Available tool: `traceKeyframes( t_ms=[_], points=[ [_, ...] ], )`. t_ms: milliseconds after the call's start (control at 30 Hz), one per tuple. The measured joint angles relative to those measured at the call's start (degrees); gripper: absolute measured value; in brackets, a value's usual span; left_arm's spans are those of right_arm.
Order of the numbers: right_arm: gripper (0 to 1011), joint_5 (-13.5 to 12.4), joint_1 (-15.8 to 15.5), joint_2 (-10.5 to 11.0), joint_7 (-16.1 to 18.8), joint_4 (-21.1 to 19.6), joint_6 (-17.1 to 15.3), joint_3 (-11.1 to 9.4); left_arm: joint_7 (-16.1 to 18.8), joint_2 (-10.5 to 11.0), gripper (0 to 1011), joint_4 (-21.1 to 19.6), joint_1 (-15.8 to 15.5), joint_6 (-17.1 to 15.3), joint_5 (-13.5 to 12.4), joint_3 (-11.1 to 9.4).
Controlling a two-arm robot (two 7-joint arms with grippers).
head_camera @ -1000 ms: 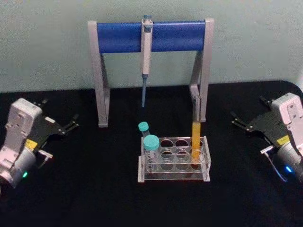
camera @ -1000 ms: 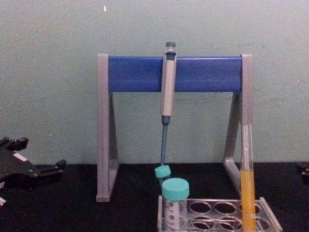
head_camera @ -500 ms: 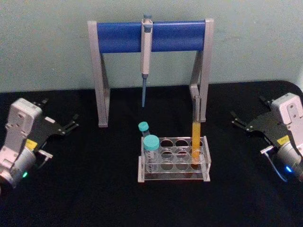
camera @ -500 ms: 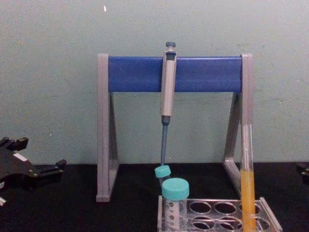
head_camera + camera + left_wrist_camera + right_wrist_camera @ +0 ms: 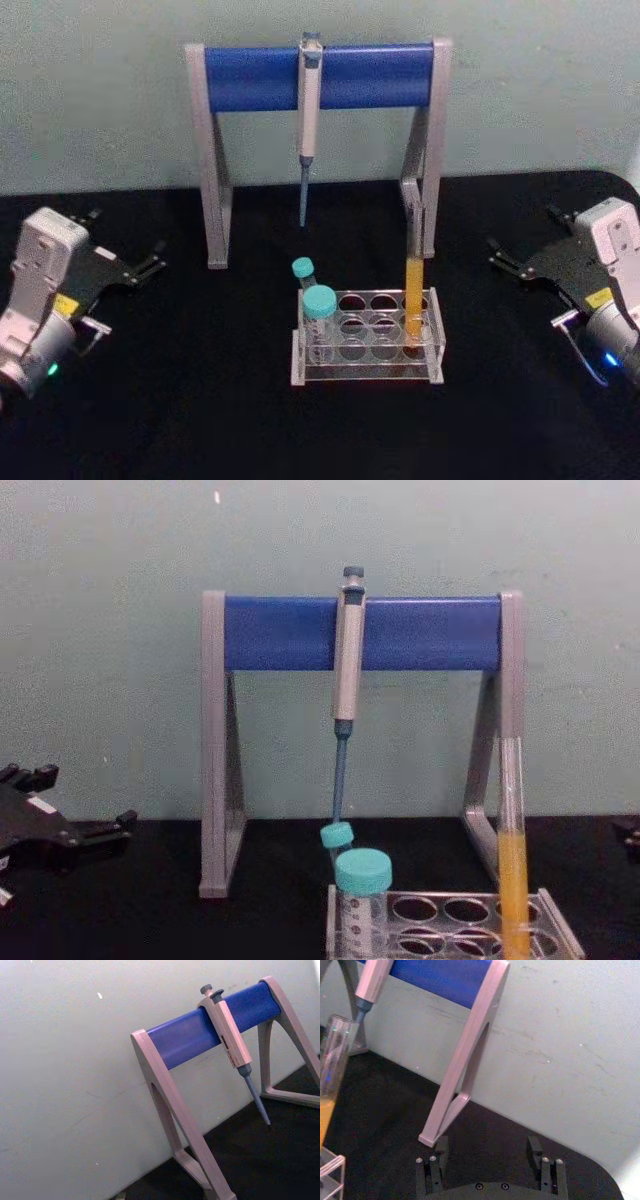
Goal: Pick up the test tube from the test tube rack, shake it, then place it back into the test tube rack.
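stand leg (image 5: 432,170) behind test tube (image 5: 413,295), right side open

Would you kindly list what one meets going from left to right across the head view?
Left end effector → pipette → test tube → right end effector.

Glossy clear rack (image 5: 365,373), matt black table (image 5: 200,400)
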State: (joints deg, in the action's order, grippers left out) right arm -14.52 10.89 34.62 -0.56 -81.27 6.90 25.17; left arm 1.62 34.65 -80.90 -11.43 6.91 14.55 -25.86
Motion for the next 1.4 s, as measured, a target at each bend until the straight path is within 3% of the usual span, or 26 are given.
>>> traceKeyframes(
  t_ms=[100, 367, 567, 733, 833, 1133, 1400],
  points=[
    [1000, -0.25, -0.61, 0.23, 0.8, -0.78, -0.14, -0.45, 0.0, 0.0, 1001, 0.0, 0.0, 0.0, 0.0, 0.0],
    [1000, -4.22, -4.91, 1.57, 4.4, -6.51, -2.4, -2.74, 0.0, 0.0, 1001, 0.0, 0.0, 0.0, 0.0, 0.0],
    [1000, -8.3, -8.87, 2.44, 7.67, -12.22, -5.33, -4.38, 0.0, 0.0, 1001, 0.0, 0.0, 0.0, 0.0, 0.0],
    [1000, -10.16, -10.4, 2.77, 9.66, -14.7, -7.31, -4.93, 0.0, 0.0, 1001, 0.0, 0.0, 0.0, 0.0, 0.0],
    [1000, -12.63, -11.16, 2.75, 12.04, -16.38, -10.08, -5.3, 0.0, 0.0, 1001, 0.0, 0.0, 0.0, 0.0, 0.0],
    [1000, -15.65, -9.78, 0.81, 16.26, -16.98, -15.49, -5.3, 0.0, 0.0, 1001, 0.0, 0.0, 0.0, 0.0, 0.0],
    [1000, -15.65, -6.49, -2.46, 17.37, -14.44, -18.56, -4.46, 0.0, 0.0, 1001, 0.0, 0.0, 0.0, 0.0, 0.0]
  ],
)
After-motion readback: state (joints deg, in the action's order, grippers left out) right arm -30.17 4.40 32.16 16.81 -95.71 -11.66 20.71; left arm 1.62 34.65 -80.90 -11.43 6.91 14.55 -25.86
